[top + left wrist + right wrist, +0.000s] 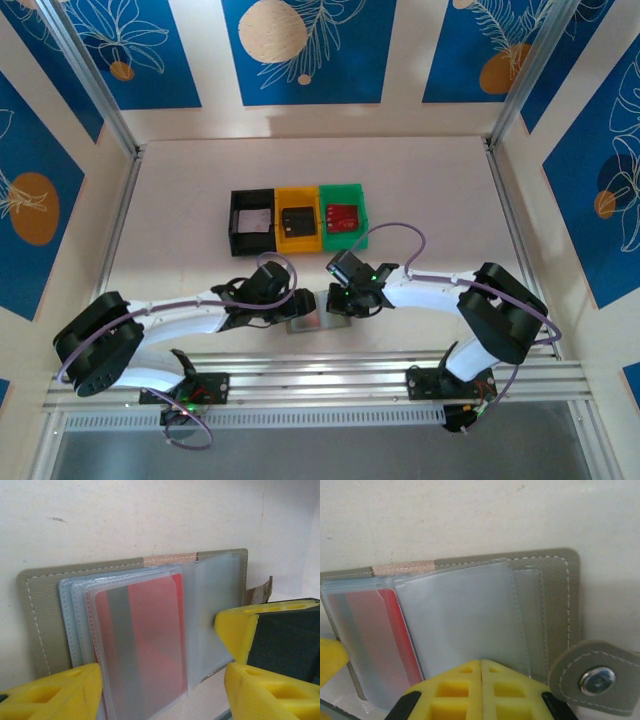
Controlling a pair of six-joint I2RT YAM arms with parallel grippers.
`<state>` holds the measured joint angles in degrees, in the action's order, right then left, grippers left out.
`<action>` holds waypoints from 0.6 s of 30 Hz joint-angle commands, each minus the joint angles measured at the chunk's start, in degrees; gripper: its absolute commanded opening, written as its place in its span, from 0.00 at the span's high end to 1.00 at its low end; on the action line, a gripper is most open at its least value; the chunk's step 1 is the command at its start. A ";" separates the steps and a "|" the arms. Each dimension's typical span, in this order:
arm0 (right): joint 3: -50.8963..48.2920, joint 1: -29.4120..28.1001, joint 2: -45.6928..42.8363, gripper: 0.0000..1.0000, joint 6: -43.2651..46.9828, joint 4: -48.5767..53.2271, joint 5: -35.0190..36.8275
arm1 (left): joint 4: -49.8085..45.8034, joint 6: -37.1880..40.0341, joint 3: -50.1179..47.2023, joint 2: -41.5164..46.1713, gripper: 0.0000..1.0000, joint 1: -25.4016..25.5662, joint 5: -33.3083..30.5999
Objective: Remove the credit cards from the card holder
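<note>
Left wrist: red card hazy inside card holder

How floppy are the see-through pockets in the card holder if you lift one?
Probably floppy: the clear pockets look thin and fan apart unevenly. Likely slippery too, being glossy plastic. The red card inside should stiffen its pocket.

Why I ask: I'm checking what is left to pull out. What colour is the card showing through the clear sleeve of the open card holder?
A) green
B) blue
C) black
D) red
D: a red card with a grey stripe down it sits inside the open card holder.
</note>
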<state>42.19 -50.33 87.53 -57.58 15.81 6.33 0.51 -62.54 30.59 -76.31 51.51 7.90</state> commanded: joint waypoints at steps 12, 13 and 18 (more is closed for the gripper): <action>-0.95 -0.12 0.28 0.98 -0.75 -0.52 -1.82 | 3.95 -0.72 1.55 1.95 0.35 0.66 0.93; -1.05 -0.17 0.19 0.98 -0.77 -0.51 -1.84 | 4.18 -0.86 1.58 1.96 0.35 0.61 1.05; -1.30 -0.11 -0.42 0.98 -0.69 -0.60 -1.67 | 5.59 -1.62 1.90 1.92 0.35 0.70 1.84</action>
<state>41.95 -50.35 87.53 -57.58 15.11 5.72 4.27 -63.18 30.70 -75.44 51.51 8.58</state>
